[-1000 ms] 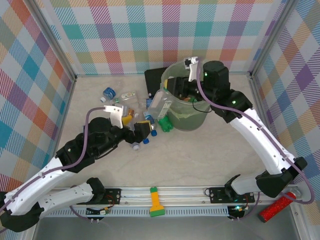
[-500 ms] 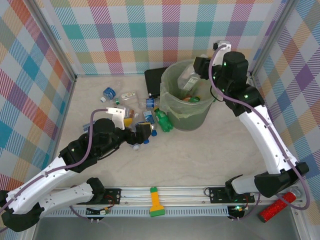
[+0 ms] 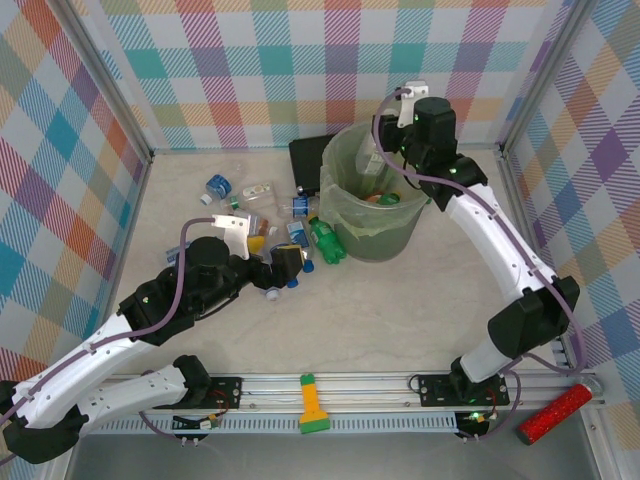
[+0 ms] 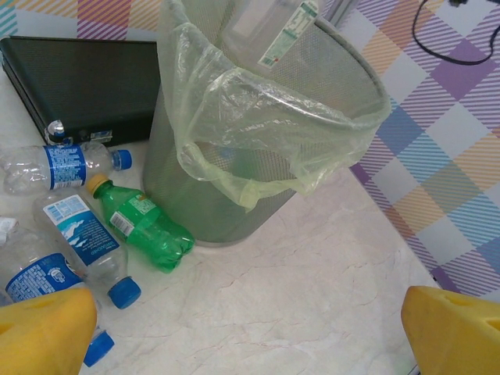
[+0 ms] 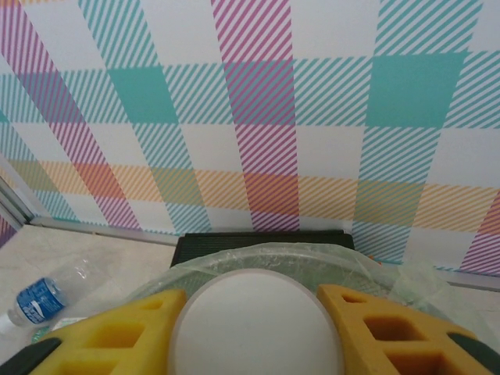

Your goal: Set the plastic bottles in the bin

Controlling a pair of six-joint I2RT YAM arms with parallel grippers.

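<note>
1 bottle [image 5: 256, 340] is being clasped by the right gripper [image 5: 251, 303], directly above the bin [image 3: 375, 240]. The left gripper [image 4: 250, 305] is being held open.

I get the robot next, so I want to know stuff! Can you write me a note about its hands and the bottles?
Left gripper: open wide, empty, high above the blue-labelled bottles.
Right gripper: shut on a clear bottle, seen end-on, over the far rim of the bin.
Done: some bottles already inside the bin.
Left: release the held one, then collect the green bottle and the blue-labelled bottles lying left of the bin.
</note>
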